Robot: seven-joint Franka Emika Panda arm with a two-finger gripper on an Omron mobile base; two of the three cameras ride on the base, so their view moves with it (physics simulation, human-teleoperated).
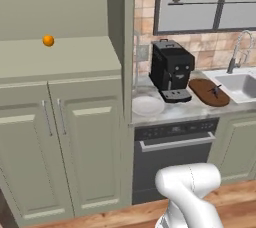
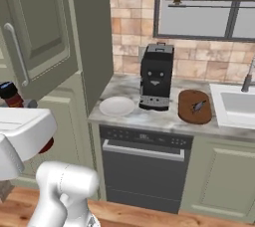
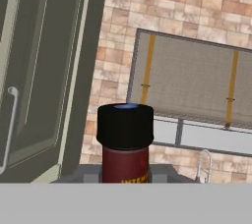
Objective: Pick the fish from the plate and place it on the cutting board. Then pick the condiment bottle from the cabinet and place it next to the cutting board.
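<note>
The condiment bottle [image 3: 125, 142], dark red with a black cap, stands upright and close in the hand view, with my gripper [image 3: 125, 175] shut on its body. In the right base view the condiment bottle [image 2: 10, 94] shows at the far left, above my white arm and in front of the cabinet [image 2: 84, 47]. The fish [image 1: 216, 91] [image 2: 198, 105] lies small and dark on the round brown cutting board [image 1: 202, 88] [image 2: 189, 99], beside the sink. Left of the coffee machine, the white plate [image 1: 147, 105] [image 2: 116, 105] has nothing on it.
A black coffee machine [image 1: 171, 69] [image 2: 156, 75] stands between plate and board. The cabinet's long door [image 2: 35, 32] [image 3: 39, 70] hangs open. A small orange ball [image 1: 48, 40] sits in the cabinet recess. The sink [image 1: 240, 84] and its tap are right of the board, with a dishwasher [image 2: 144, 166] below the counter.
</note>
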